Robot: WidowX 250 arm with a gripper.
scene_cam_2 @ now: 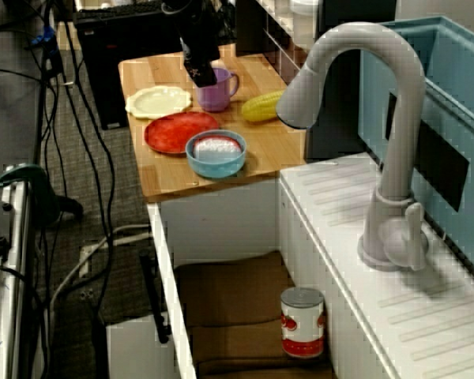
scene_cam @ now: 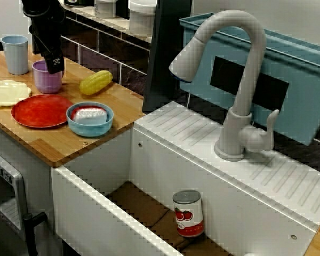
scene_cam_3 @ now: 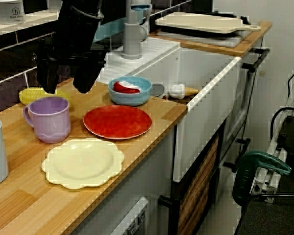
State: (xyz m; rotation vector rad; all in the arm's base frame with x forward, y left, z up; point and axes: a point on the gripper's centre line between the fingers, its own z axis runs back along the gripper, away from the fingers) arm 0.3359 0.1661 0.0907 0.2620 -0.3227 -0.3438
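Purple mug (scene_cam_3: 51, 120): smooth, plastic by the look, with a rounded wall and one loop handle turned toward the tiled wall. It stands upright on the counter, directly beneath my gripper.
Gripper (scene_cam_3: 64, 84): black. My two fingers are spread wide with nothing between them. They hang just above the mug's rim and seem apart from it.
Handling: I judge the mug light, stiff, slightly slick and not fragile. The best hold is across the rim wall, one finger inside and one outside, or on the handle.
Corn cob (scene_cam: 96, 82): yellow and knobbly, lying a short way sinkward of my gripper.
Red plate (scene_cam: 41, 110): round, flat and glossy, near my fingers on the counter's front side.
Blue bowl (scene_cam: 90, 128): holds something red and white. It sits beyond the red plate, sinkward of my gripper.
Cream plate (scene_cam_3: 83, 164): scalloped rim, matte.
Pale blue cup (scene_cam: 16, 53): plain cylinder, well off from my gripper, on the side away from the sink.
Counter (scene_cam: 122, 104): wood grain.
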